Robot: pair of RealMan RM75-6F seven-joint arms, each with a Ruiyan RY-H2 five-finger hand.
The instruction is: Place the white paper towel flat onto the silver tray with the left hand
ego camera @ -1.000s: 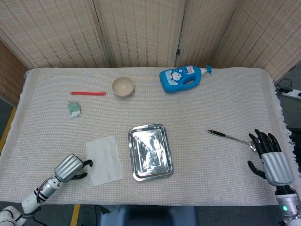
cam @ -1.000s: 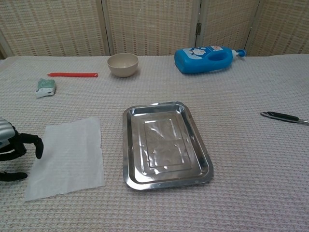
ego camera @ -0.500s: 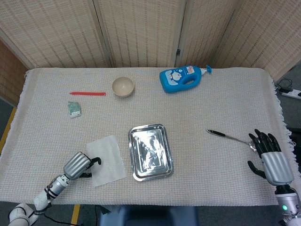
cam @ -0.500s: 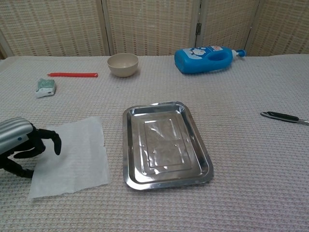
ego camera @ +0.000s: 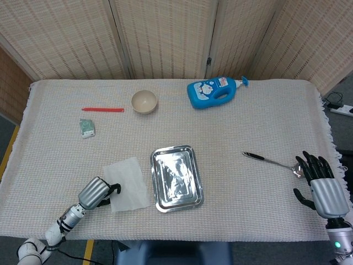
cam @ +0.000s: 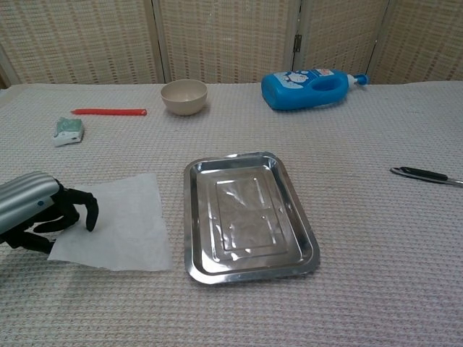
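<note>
A woven beige cloth (ego camera: 231, 138) is covering the table, and cane-panelled screens (ego camera: 165, 38) are standing behind it. The silver tray (ego camera: 176, 178) is lying near the middle. The white paper towel (cam: 119, 231) is lying just left of the tray, its near-left corner lifted. The left hand (cam: 40, 213) is pinching that corner with curled fingers. The right hand (ego camera: 320, 185) is resting far right of the tray, fingers spread, holding nothing, close to a spoon (ego camera: 270, 161).
</note>
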